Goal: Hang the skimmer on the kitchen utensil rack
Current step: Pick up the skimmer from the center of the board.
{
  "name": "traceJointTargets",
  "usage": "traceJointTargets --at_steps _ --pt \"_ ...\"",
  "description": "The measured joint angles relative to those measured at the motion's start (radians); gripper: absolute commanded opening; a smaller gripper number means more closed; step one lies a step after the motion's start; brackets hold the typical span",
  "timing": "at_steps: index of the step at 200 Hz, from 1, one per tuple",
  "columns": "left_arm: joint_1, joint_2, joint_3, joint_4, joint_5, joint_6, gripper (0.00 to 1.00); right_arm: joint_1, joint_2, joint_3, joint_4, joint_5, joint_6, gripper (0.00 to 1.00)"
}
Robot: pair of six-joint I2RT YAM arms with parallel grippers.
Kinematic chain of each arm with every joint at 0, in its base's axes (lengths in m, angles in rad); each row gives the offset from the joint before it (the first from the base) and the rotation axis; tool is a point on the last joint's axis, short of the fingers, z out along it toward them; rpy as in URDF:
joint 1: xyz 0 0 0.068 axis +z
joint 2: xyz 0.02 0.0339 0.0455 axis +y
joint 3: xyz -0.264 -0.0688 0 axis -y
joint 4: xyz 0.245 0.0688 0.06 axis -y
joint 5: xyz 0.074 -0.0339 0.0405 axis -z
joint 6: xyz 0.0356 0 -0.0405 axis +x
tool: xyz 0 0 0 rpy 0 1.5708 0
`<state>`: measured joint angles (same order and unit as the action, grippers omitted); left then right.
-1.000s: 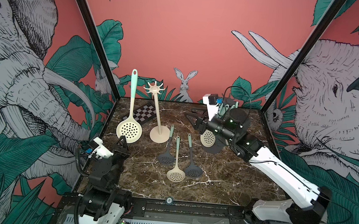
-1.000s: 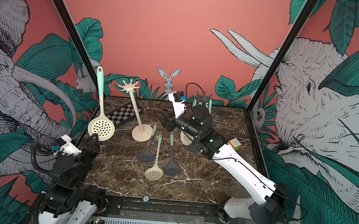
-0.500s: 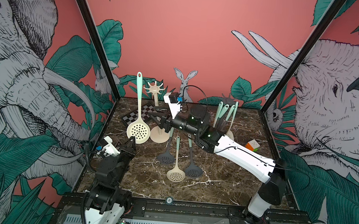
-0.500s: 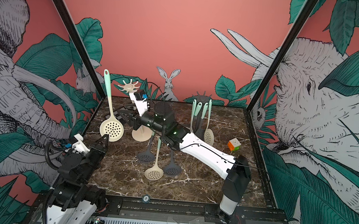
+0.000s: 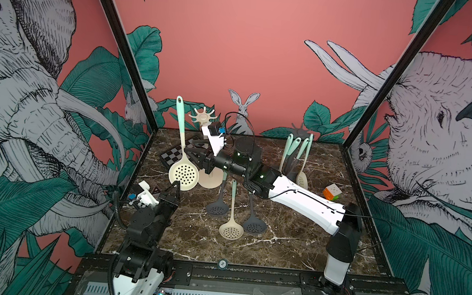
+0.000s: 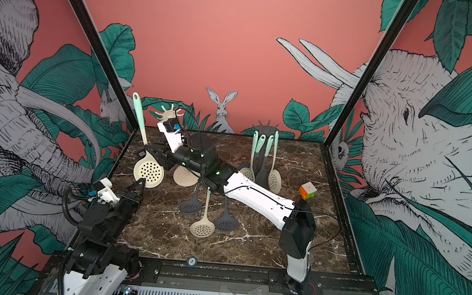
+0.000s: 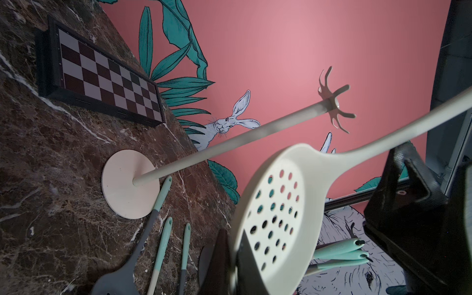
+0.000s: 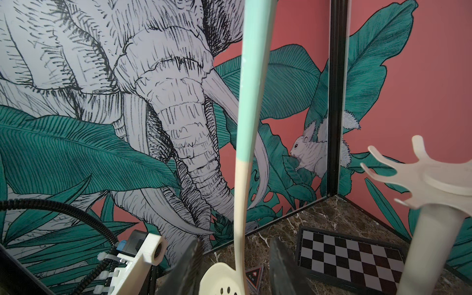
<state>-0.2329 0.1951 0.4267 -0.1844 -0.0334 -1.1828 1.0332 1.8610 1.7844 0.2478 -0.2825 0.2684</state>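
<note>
The left pincer [image 5: 176, 185] pinched the lower rim of the cream skimmer [image 5: 183, 174], holding it upright, handle up, just left of the rack [image 5: 202, 117] on the table's [image 5: 279, 243] far left. The right pincer [image 8: 236, 242] stood spread around its neck, gaps either side.

Salmon-pink walls [image 5: 252, 40] carry elephant, rabbit and green-leaf drawings; black posts [image 5: 120, 38] flank a dark marble tabletop [image 5: 293, 245].
</note>
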Motion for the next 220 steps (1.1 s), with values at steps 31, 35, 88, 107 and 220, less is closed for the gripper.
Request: traceJointTargets --at_steps 31,35,88,107,220 --pt "0.000 0.006 -0.005 0.017 0.011 -0.004 0.00 0.002 0.032 0.043 -0.029 0.002 -0.004 0.42" --pt "0.000 0.006 -0.005 0.020 0.011 -0.004 0.00 0.002 0.035 0.048 -0.031 0.002 -0.006 0.42" --pt "0.000 0.006 -0.023 0.052 0.018 -0.011 0.00 0.002 0.077 0.088 -0.058 0.003 -0.008 0.33" --pt "0.000 0.006 -0.032 0.057 0.019 -0.019 0.00 0.002 0.093 0.116 -0.070 -0.001 -0.010 0.19" --pt "0.000 -0.032 -0.046 0.033 0.023 0.006 0.52 -0.033 0.088 0.057 -0.050 -0.062 0.008 0.00"
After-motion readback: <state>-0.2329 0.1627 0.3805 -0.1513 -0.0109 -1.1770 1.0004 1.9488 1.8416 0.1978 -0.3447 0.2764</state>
